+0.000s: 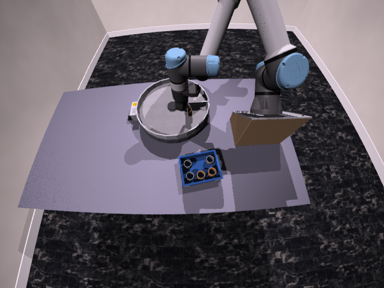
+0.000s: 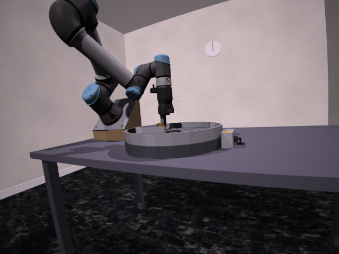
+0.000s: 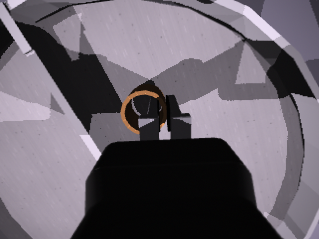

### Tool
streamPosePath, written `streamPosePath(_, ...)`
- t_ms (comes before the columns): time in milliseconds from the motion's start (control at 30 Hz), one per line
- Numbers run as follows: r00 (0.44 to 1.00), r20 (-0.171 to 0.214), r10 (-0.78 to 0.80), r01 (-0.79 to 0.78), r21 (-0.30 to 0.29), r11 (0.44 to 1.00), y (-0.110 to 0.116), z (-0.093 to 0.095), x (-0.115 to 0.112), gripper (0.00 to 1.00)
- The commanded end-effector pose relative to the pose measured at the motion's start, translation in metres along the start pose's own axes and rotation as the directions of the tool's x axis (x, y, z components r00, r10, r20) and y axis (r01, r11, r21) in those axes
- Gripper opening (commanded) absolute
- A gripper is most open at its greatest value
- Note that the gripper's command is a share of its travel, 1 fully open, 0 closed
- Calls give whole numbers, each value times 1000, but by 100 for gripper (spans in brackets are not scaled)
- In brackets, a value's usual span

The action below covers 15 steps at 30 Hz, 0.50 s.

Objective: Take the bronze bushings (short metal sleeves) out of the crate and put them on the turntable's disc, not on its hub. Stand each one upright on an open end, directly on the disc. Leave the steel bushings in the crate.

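My gripper (image 1: 188, 108) (image 2: 163, 120) (image 3: 162, 107) is shut on the wall of a bronze bushing (image 1: 190, 110) (image 2: 160, 124) (image 3: 123, 114). One finger is inside the ring and one outside. The bushing stands upright, low over the turntable's grey disc (image 1: 158, 116) (image 3: 224, 124), inside the raised rim (image 2: 175, 136) and beside the dark hub (image 2: 175, 125). I cannot tell whether it touches the disc. The blue crate (image 1: 201, 182) holds two bronze bushings (image 1: 200, 174) (image 1: 212, 171) and three steel bushings (image 1: 187, 163) (image 1: 209, 159) (image 1: 189, 176), all upright.
A small control box (image 1: 133, 110) (image 2: 227, 137) with a yellow label sits against the turntable's left side. The arm's brown wedge base (image 1: 263, 131) stands to the right of the turntable. A thin light rib (image 3: 50, 90) crosses the disc.
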State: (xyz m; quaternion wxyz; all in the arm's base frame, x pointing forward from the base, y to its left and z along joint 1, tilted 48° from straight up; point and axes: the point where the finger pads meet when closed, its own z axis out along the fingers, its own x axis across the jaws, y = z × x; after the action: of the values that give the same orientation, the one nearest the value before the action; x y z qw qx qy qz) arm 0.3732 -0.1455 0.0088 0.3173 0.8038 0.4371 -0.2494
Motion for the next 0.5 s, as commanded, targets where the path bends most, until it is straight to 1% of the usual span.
streamPosePath(0, 1000, 0, -4, 4, 4, 1000, -3, 4, 0, 0)
streamPosePath(467, 1000, 0, -3, 3, 2, 1000, -2, 4, 0, 0)
